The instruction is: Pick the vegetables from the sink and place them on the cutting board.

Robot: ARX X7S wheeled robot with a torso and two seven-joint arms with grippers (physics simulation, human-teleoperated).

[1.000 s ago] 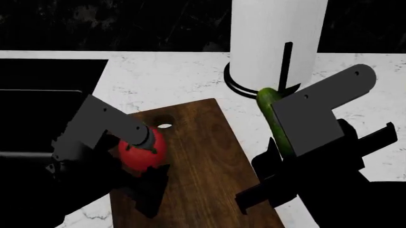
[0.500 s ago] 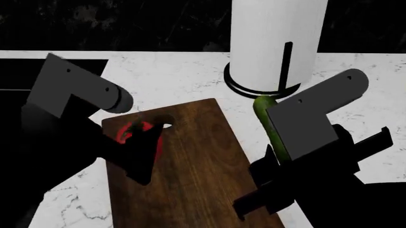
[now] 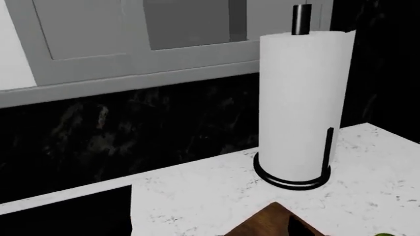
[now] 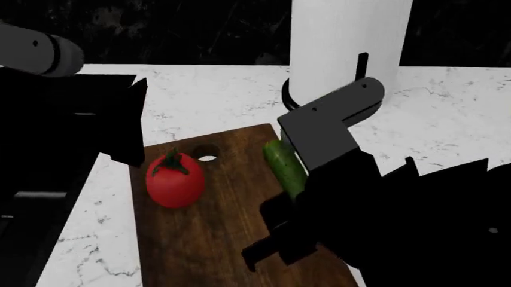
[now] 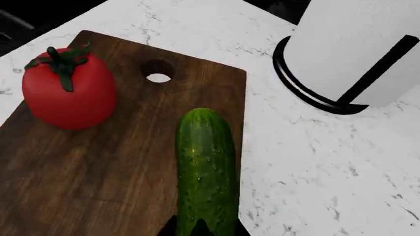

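Placing step, last vegetable: right tool (image 4: 279,242) holds the small dark green cucumber (image 5: 204,169) over the dark brown wooden cutting board (image 5: 98,182); round red tomato (image 4: 175,179) already there. Left tool's state can't be told. Next: lower, release.

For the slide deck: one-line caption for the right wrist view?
Cucumber over the cutting board beside the tomato, paper-towel roll behind.

White paper-towel roll (image 4: 349,42) upright on black holder base (image 3: 290,179). Sits on marble counter (image 4: 215,98). Dark backsplash (image 3: 131,132) behind, grey cabinets (image 3: 131,34) above.
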